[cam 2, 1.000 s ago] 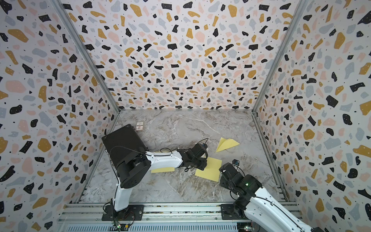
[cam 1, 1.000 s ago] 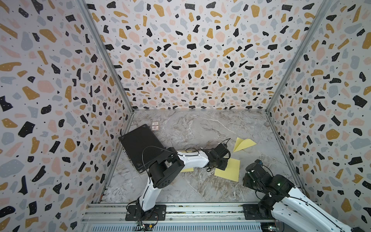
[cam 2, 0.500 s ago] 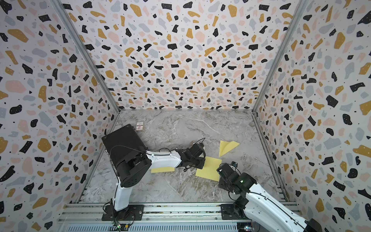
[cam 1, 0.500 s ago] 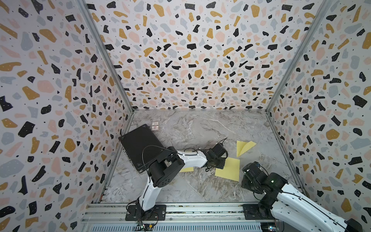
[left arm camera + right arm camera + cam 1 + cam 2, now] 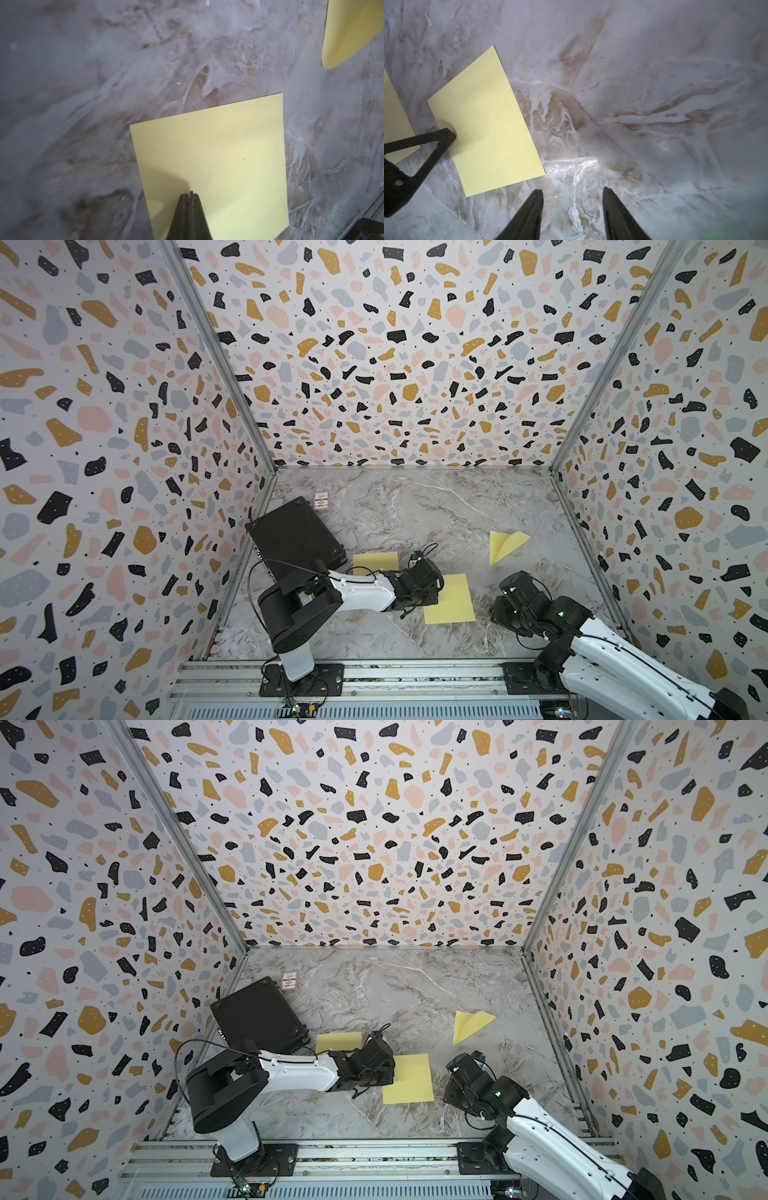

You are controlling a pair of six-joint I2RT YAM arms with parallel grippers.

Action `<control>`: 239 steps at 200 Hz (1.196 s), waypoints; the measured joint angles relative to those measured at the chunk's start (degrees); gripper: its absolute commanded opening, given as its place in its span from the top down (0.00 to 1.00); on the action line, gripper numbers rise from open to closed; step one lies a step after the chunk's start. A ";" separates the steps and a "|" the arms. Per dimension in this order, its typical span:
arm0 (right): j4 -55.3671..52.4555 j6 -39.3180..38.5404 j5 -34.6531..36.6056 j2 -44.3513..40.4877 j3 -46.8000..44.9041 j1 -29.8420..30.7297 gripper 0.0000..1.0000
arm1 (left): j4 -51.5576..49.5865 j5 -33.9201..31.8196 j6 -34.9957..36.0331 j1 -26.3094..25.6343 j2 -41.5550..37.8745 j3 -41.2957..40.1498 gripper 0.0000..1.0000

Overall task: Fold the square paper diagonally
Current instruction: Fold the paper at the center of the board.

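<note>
My left gripper (image 5: pixel 191 194) is clenched tight, its two tips pressed together and planted on the square paper (image 5: pixel 218 162), close to the sheet's left edge, low in the left wrist frame. I cannot tell whether any paper is pinched between the tips; the sheet looks flat on the marble table (image 5: pixel 83 104). In both top views that gripper (image 5: pixel 432 591) sits at the left edge of the paper (image 5: pixel 451 601), which lies just below the middle of the frame, slightly rotated.

My right gripper (image 5: pixel 572 194) is released, jaws standing apart over bare table, with the paper (image 5: pixel 488 128) to the upper left of it in the right wrist frame, near but not touched. In a top view the right gripper (image 5: pixel 461 1073) sits just right of the sheet (image 5: pixel 409 1079).

Further out, a folded yellow paper (image 5: pixel 505 543) lies well apart toward the right of the frame, a yellow pad (image 5: pixel 374 561) sits above my left arm, and a black box (image 5: pixel 293 537) stands at the left wall.
</note>
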 measured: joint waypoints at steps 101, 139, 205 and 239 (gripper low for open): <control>16.85 2.64 -10.97 12.07 -4.28 1.68 0.56 | 0.28 -5.60 -13.31 -3.61 -5.53 -6.36 1.00; 19.19 5.05 -11.89 12.50 -4.76 3.08 0.56 | 0.28 -6.10 -14.23 -3.93 -5.46 -6.36 1.00; 26.84 7.56 -12.61 16.11 -5.31 4.20 0.56 | 0.09 -7.21 -14.38 -4.63 -5.49 -6.40 1.00; 31.63 8.31 -12.17 17.35 -5.75 4.31 0.53 | 0.11 -7.41 -14.38 -4.68 -5.55 -6.47 1.00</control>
